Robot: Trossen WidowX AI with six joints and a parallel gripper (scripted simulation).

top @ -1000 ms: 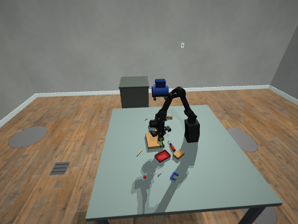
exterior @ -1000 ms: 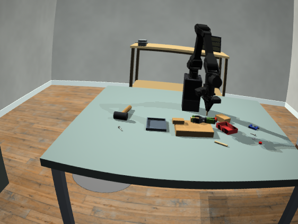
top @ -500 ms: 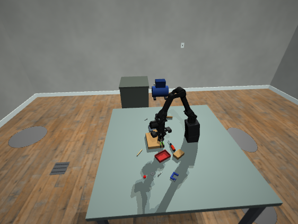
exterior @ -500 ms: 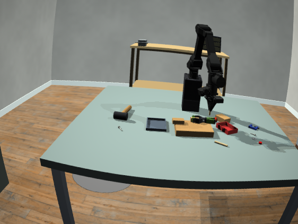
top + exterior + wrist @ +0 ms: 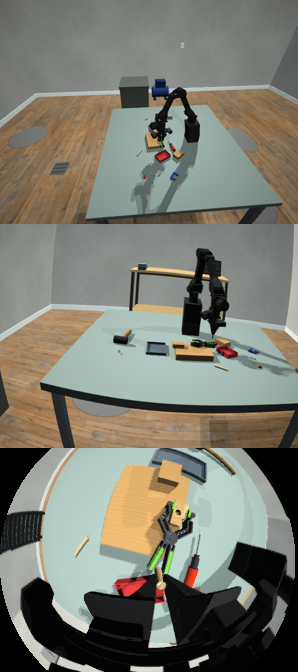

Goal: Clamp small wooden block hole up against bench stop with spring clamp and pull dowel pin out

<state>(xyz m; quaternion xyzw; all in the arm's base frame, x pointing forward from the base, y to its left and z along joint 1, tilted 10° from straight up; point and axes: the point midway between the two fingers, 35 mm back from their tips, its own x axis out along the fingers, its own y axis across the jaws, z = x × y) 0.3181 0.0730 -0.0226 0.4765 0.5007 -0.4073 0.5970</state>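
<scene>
The small wooden block (image 5: 175, 519) lies at the edge of the wooden board (image 5: 151, 144) (image 5: 193, 356) (image 5: 130, 513), its hole up and empty. The spring clamp (image 5: 202, 343) (image 5: 171, 538), black with green handles and jaw tips, has its jaws on either side of the block. The bench stop cannot be told apart clearly beside the block. My gripper (image 5: 212, 334) (image 5: 159, 577) is shut on the dowel pin (image 5: 212, 337) (image 5: 159, 573), above and beyond the clamp's handle end, clear of the block. The exact tilt of the block is too small to tell.
A taller wooden piece (image 5: 178, 345) (image 5: 171, 470) stands at the board's far end. A red tray (image 5: 162, 156) (image 5: 226, 352), a screwdriver (image 5: 172, 147) (image 5: 192, 575) and a wooden block (image 5: 178, 154) (image 5: 222, 342) lie nearby. A loose light rod (image 5: 139, 152) (image 5: 221, 367) lies beside the board.
</scene>
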